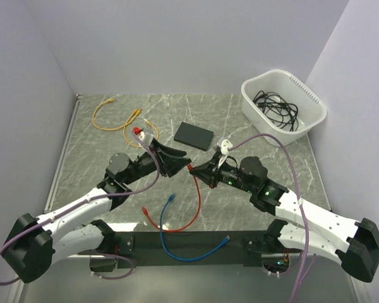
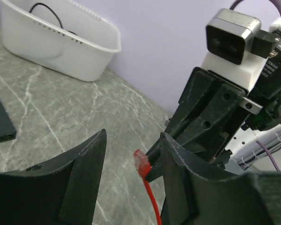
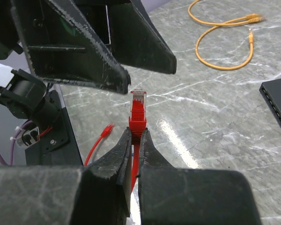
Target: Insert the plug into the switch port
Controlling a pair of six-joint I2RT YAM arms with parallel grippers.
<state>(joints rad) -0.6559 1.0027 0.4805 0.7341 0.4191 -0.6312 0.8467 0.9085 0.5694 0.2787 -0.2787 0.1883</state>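
My right gripper point(image 3: 136, 133) is shut on the red plug point(image 3: 138, 105) just behind its clear tip and holds it above the table. The red cable point(image 1: 192, 208) trails down to the marble. My left gripper point(image 2: 133, 136) is open, and its two black fingers point(image 3: 84, 47) are just short of the plug point(image 2: 142, 162) without touching it. In the top view both grippers meet mid-table point(image 1: 190, 169). The switch point(image 1: 194, 135), a flat black box, lies just behind them, its port edge visible point(image 3: 278, 105).
A white tub point(image 1: 283, 107) holding black cables stands at the back right. Orange cables point(image 1: 107, 117) lie at the back left. A blue cable point(image 1: 177, 243) loops near the arm bases, next to the red cable's other plug point(image 3: 105, 130).
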